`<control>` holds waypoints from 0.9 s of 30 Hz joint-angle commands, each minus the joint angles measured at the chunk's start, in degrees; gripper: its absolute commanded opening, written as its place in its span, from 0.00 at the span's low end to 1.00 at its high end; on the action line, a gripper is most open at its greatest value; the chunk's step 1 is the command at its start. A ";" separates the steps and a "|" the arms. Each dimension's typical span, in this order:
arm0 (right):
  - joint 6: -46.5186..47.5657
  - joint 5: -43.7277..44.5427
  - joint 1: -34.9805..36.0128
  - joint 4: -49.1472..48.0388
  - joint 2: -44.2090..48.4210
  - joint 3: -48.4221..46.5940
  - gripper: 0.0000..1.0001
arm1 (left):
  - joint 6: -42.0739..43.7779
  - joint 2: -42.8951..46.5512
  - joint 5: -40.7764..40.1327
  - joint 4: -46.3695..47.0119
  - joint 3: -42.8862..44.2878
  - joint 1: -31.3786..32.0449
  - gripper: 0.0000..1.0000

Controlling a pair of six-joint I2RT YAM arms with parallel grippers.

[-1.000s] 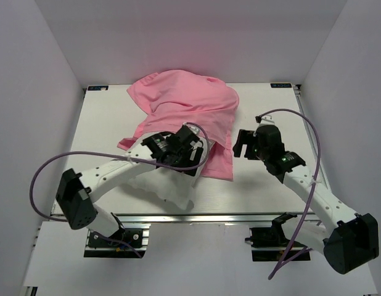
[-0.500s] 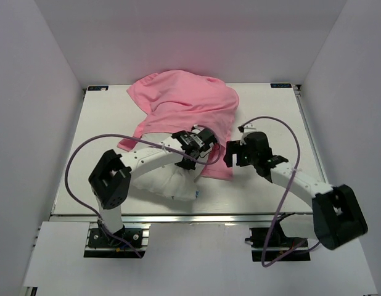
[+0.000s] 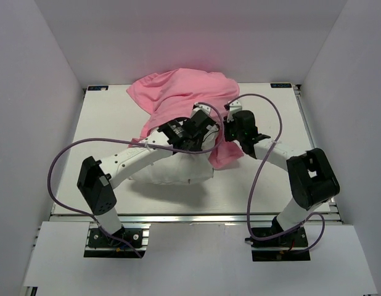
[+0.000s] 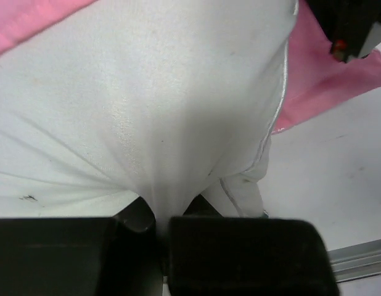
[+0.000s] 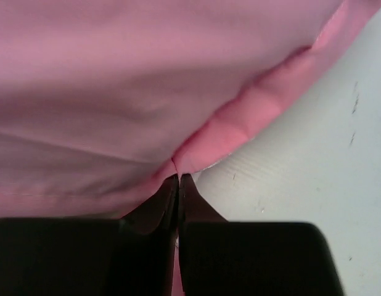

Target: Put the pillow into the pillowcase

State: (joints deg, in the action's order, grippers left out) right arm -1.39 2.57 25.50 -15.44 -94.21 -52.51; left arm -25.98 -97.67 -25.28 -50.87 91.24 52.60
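White tabletop [image 3: 104, 123], pale walls [image 3: 178, 37]; pillowcase [image 3: 178, 92] hides far half of pillow [image 3: 172, 172]; left jaws pinch pillow, right jaws pinch pillowcase edge.

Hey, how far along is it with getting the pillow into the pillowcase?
Done: the far end of the pillow is covered by the pillowcase. In hand: the left end effector pinches pillow fabric, and the right end effector pinches the pillowcase edge. Left: the near part lies uncovered.
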 commanded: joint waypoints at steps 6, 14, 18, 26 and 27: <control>0.95 -13.26 -0.01 13.22 17.20 -12.08 0.00 | -0.65 2.74 -7.67 15.23 12.47 -0.39 0.00; -8.09 -30.95 2.45 30.12 39.42 -13.61 0.00 | -6.69 -2.95 -25.77 28.64 13.25 0.14 0.00; -10.39 -30.60 2.45 34.68 42.53 -10.17 0.00 | -10.65 -7.62 -31.05 30.85 13.25 0.14 0.00; -11.44 -22.96 2.45 36.53 40.25 -4.71 0.00 | -18.50 -11.06 -25.45 30.91 9.24 1.19 0.00; -11.53 -23.31 2.45 36.36 39.81 -4.10 0.00 | -18.58 -10.62 -25.44 31.01 6.08 1.54 0.00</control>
State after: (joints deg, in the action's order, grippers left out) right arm -11.25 -20.03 27.40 22.11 -54.68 -56.40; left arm -40.14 -113.65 -50.35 -24.73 100.16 53.15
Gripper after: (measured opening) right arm 0.012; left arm 0.136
